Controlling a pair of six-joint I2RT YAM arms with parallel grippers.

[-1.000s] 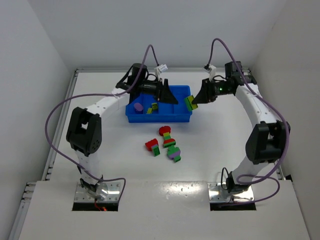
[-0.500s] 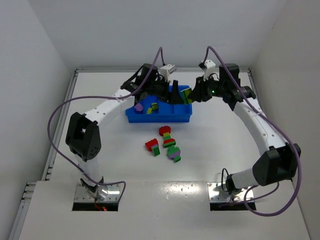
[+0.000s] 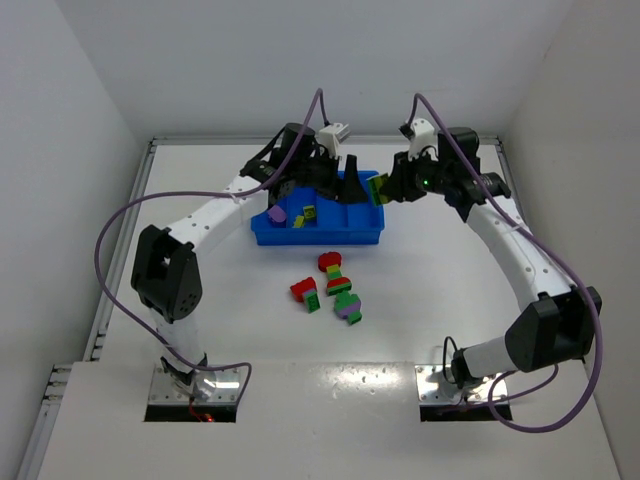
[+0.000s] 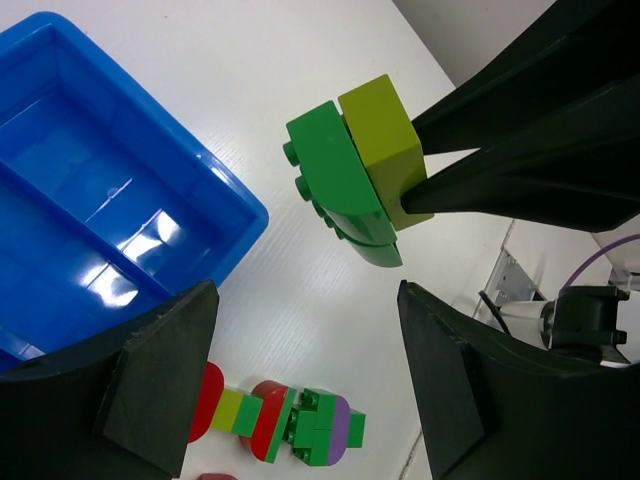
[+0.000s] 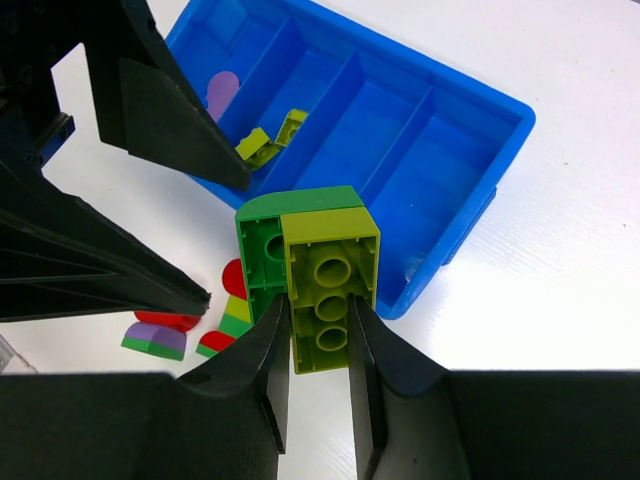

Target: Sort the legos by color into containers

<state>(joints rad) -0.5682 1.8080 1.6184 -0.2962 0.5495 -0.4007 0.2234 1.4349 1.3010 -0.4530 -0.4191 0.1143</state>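
The right end effector (image 5: 318,310) is clamping the yellow-green brick (image 5: 330,275); the left end effector (image 4: 305,300) is gaping toward the likely light, rigid green brick (image 4: 330,180), best pinched by its flat sides

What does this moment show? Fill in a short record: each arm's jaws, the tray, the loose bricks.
Bright-blue plastic tray: four compartments; purple brick in one end compartment, yellow-green bricks in the next, other two bare
Right jaws: shut on joined green and yellow-green plastic bricks, held in the air near the tray
Left jaws: open, facing those bricks, not touching
White table: mixed-colour brick stacks in front of the tray
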